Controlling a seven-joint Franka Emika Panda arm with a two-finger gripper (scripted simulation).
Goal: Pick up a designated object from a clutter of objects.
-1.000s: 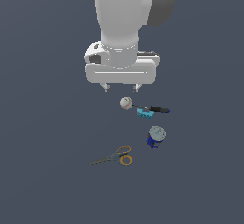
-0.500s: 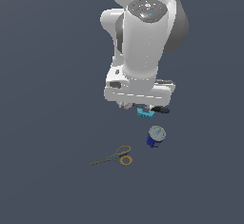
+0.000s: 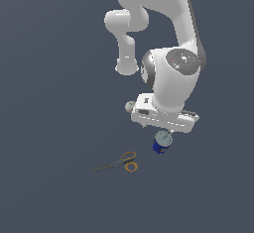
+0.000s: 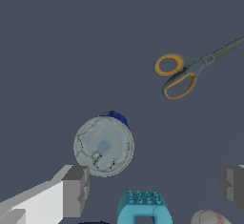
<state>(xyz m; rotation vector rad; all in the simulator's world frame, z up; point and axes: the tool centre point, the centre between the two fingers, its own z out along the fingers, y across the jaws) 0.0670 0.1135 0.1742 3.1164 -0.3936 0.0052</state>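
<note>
The dark-blue can with a pale grey lid (image 3: 161,141) stands upright just below my gripper (image 3: 167,128) in the exterior view. In the wrist view the can's lid (image 4: 104,146) lies close to one finger (image 4: 75,189), off the middle of the gap. My gripper (image 4: 153,186) is open and empty, above the objects. The teal block (image 4: 144,209) shows between the fingers. The whitish ball (image 4: 209,217) lies near the other finger (image 4: 232,182). The orange-handled scissors (image 4: 181,73) lie apart from them. The screwdriver is almost hidden.
In the exterior view the scissors (image 3: 121,162) lie flat to the left of the can, and the ball (image 3: 130,107) peeks out behind the hand's left end. The hand covers the teal block there. The dark floor (image 3: 49,128) surrounds everything.
The arm has swung toward the exterior view's right and come lower, from over the ball to over the can. The objects have not moved. The gripper stays open.
</note>
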